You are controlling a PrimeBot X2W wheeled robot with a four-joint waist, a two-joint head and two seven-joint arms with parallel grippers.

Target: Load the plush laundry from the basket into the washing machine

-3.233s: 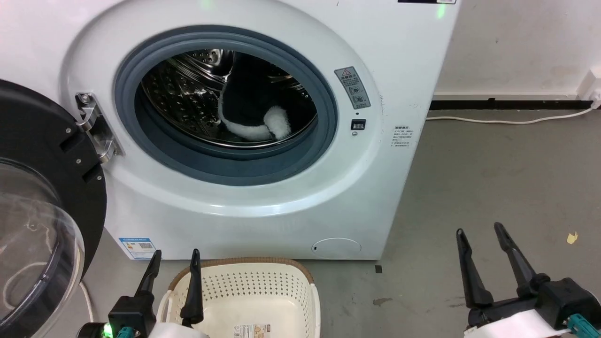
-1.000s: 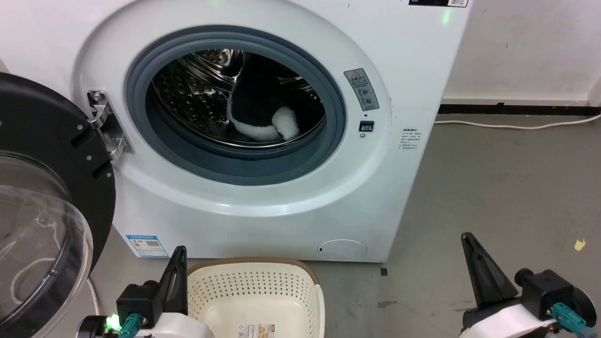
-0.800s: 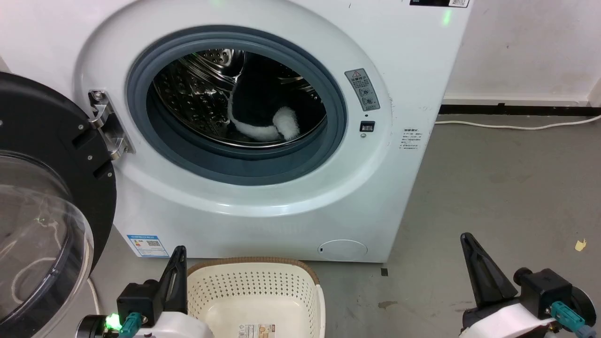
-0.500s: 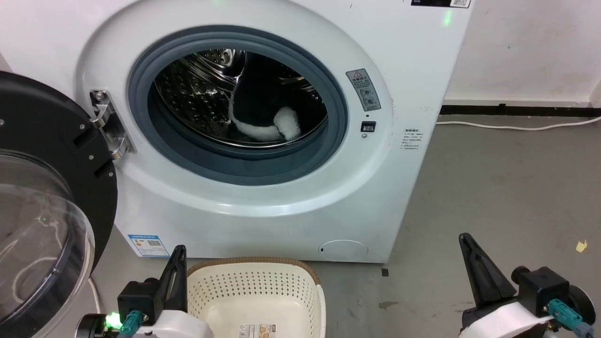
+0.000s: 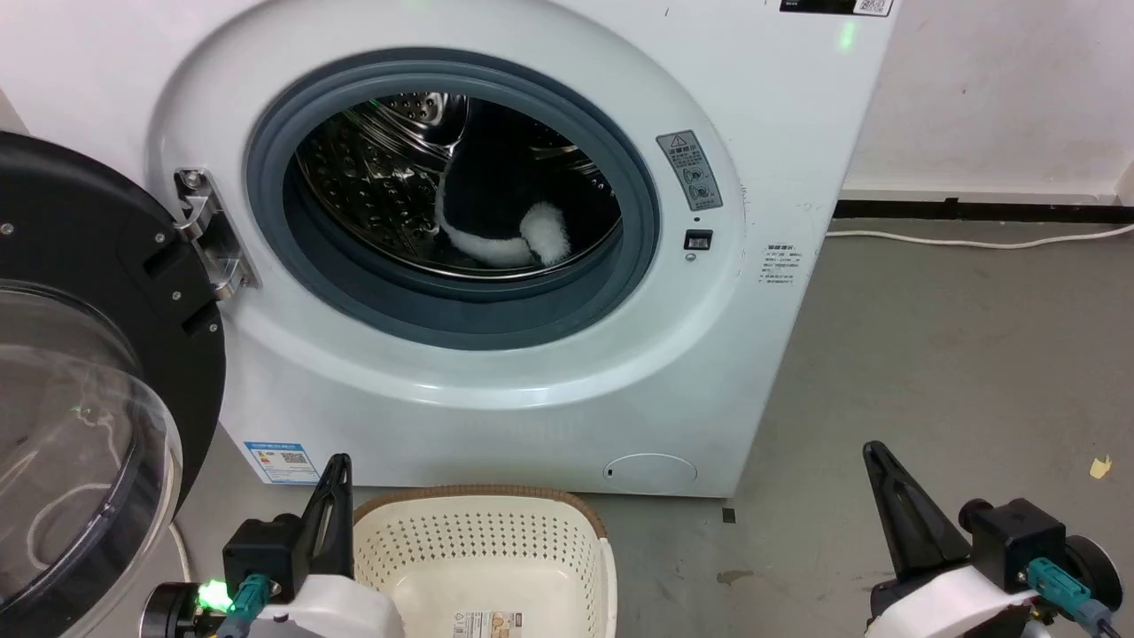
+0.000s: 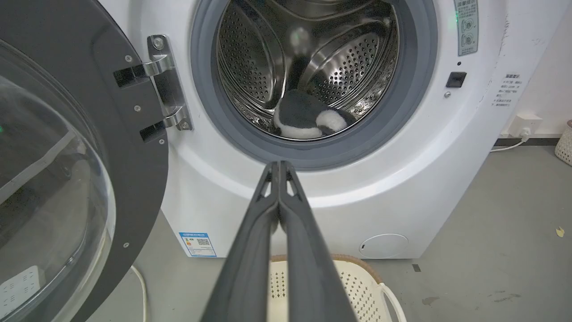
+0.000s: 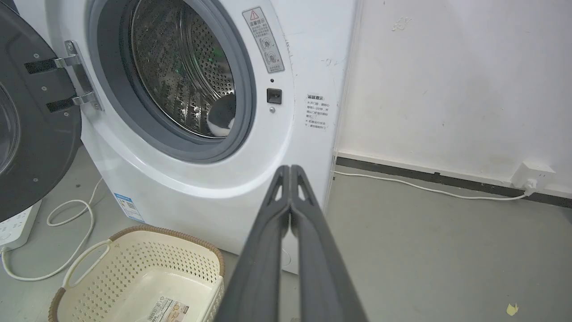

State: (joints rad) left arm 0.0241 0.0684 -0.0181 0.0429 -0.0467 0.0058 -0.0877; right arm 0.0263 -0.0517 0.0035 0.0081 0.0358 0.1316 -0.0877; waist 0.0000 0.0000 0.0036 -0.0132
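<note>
Grey concrete floor (image 5: 930, 354), white wall (image 5: 992, 89) behind, white cable (image 5: 974, 236) running along the skirting.

1. Washing machine (image 5: 496, 390): white front-loader. Door (image 5: 80, 354) is swung wide open to the robot's left, clear dome outward. Grey gasket (image 5: 461, 310) and steel drum (image 5: 372, 177) are exposed.

2. Plush laundry (image 5: 505, 204): black bundle with a white fuzzy edge and a white tuft. It lies on the drum bottom, behind the gasket lip. Nothing hangs over the gasket. Its far side sits in shadow, so the full shape cannot be made out.

3. Basket (image 5: 478, 540): upright on the floor, just before the machine's foot. Its interior is bare apart from the label sticker (image 5: 483, 625) on the base.

4. Left gripper (image 6: 279, 167): fingers pressed together tip to tip, nothing between them. It is held low, just beside the basket's left rim, pointing toward the drum opening.

5. Right gripper (image 7: 290, 170): closed in the same way and carrying nothing. It is held low over bare floor, well to the right of the basket and apart from the machine.

Status (judgement): the transfer appears complete, with the load in the drum and the basket emptied. No further piece of laundry shows on the floor or the basket rim. The door stands open; shutting it is the only evident remainder, though the task wording does not ask for it.
</note>
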